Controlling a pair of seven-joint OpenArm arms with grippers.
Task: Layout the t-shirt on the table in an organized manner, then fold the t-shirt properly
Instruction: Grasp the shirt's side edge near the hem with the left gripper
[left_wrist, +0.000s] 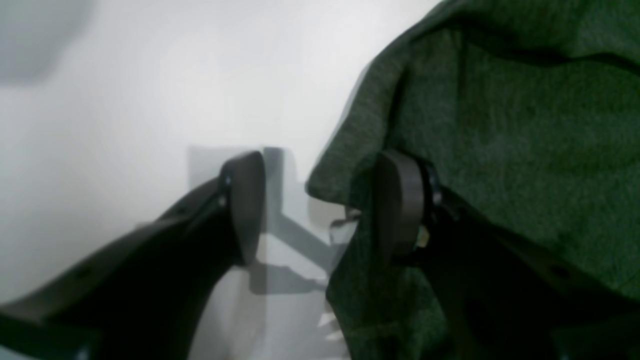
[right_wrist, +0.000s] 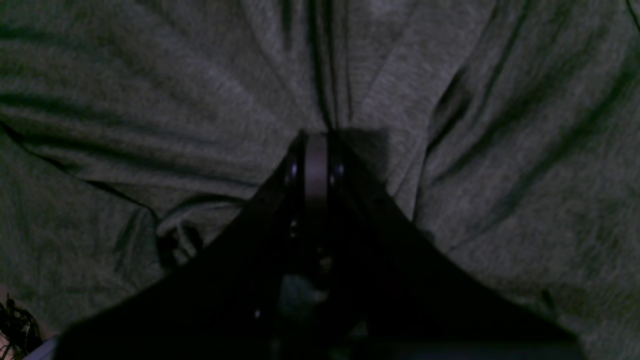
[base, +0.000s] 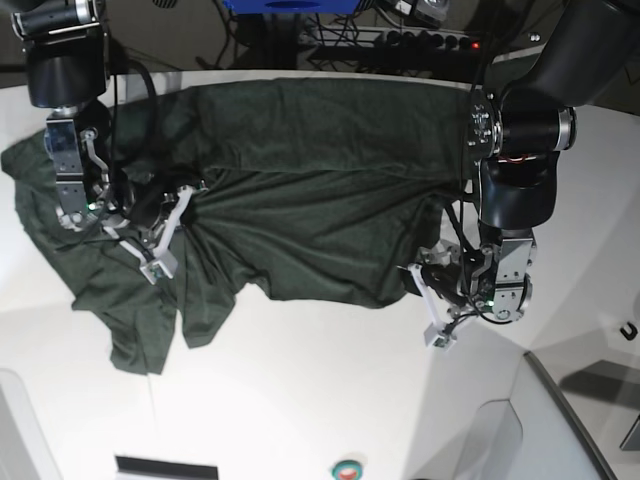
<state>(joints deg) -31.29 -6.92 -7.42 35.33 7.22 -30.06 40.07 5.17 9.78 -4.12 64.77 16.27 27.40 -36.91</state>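
Observation:
The dark green t-shirt (base: 320, 200) lies rumpled across the far half of the white table (base: 300, 400), with a sleeve or corner hanging toward the front left. My right gripper (base: 192, 197) is shut on a pinch of the shirt's left part; in the right wrist view (right_wrist: 315, 137) creases radiate from its closed tips across the shirt (right_wrist: 450, 100). My left gripper (base: 413, 281) is at the shirt's front right edge. In the left wrist view it is open (left_wrist: 320, 210), with a shirt edge (left_wrist: 500, 125) draped by its right finger (left_wrist: 397, 200) and partly between the jaws.
A power strip and cables (base: 400, 40) run behind the table's far edge. A grey panel (base: 580, 420) stands at the front right. A small round button (base: 347, 470) sits at the front edge. A black hook (base: 628, 330) is at the right edge.

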